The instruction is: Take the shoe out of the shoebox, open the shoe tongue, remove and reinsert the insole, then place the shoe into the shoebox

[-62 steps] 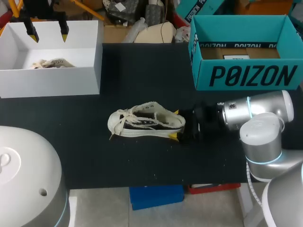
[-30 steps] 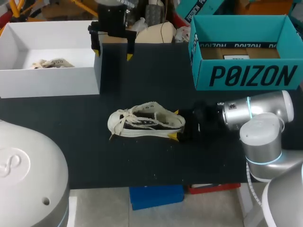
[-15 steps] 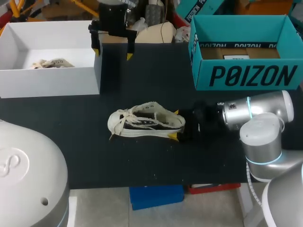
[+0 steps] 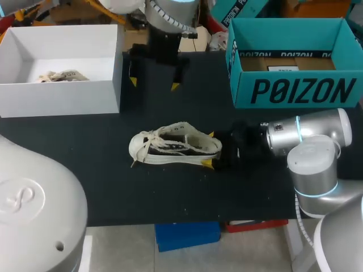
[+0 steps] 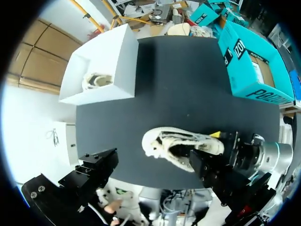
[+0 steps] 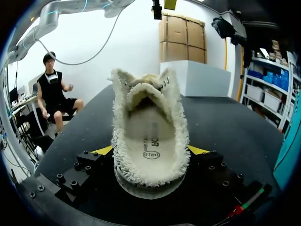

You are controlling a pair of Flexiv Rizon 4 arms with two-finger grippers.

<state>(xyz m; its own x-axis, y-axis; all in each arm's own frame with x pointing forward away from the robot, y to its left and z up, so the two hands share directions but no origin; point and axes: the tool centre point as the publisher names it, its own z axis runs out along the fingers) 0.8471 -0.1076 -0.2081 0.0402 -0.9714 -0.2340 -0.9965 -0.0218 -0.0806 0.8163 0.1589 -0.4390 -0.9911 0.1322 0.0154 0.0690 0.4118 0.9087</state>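
- Overhead, the shoe [image 4: 174,146] lies on its sole near the middle of the black table [image 4: 170,195], toe toward 9 o'clock and heel toward 3 o'clock.
- My right gripper [image 4: 210,149] comes in from 3 o'clock and pinches the heel, one yellow tip on each side of it.
- My left gripper [image 4: 154,84] hangs at about 11 o'clock from the shoe, well apart from it, fingers spread wide with nothing between them.
- At 10 o'clock from the shoe stands the white box [image 4: 62,101] with a second shoe [image 4: 59,75] inside; the teal box [image 4: 300,90] sits at 2 o'clock.
- From my left wrist, I look down on the whole table: the shoe lies ahead of my spread fingers, with my right gripper clamped on its heel end. The white box and the teal box stand farther off, at opposite sides of the table.
- From my right wrist, the shoe's heel sits between my fingers, both yellow tips touching its sides. The mouth gapes toward me and the insole [image 6: 149,141] lies flat inside. The white box stands beyond the toe.
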